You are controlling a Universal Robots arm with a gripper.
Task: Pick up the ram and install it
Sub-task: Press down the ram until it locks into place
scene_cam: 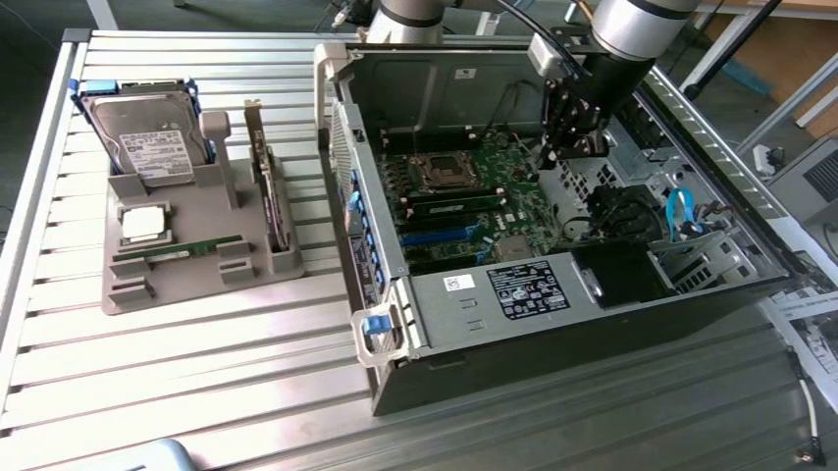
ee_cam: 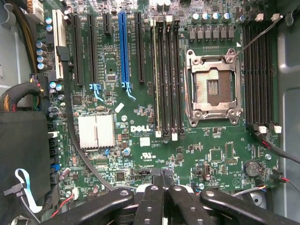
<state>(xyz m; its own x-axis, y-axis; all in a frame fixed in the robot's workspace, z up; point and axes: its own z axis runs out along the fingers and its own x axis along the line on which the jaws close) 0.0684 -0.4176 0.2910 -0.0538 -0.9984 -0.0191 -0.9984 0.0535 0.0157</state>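
A slatted metal bench (scene_cam: 171, 392) carries an open computer case (scene_cam: 524, 353) lying on its side, its green motherboard (scene_cam: 504, 196) facing up. On the exterior view's left, well apart from the case, sits a grey holder tray (scene_cam: 183, 285) with a hard drive (scene_cam: 151, 137) standing in it, an upright expansion card (scene_cam: 269, 186) and a square silver processor chip (scene_cam: 141, 224). The arm (scene_cam: 629, 29) reaches down into the case, above the motherboard. In the wrist view the fingers (ee_cam: 163, 197) are pressed together with nothing between them, hovering over the board near the empty processor socket (ee_cam: 213, 86) and the black memory slots (ee_cam: 168, 75). One ram (scene_cam: 177, 252) lies flat in the tray, below the processor chip; another ram (scene_cam: 458, 206) sits seated on the motherboard.
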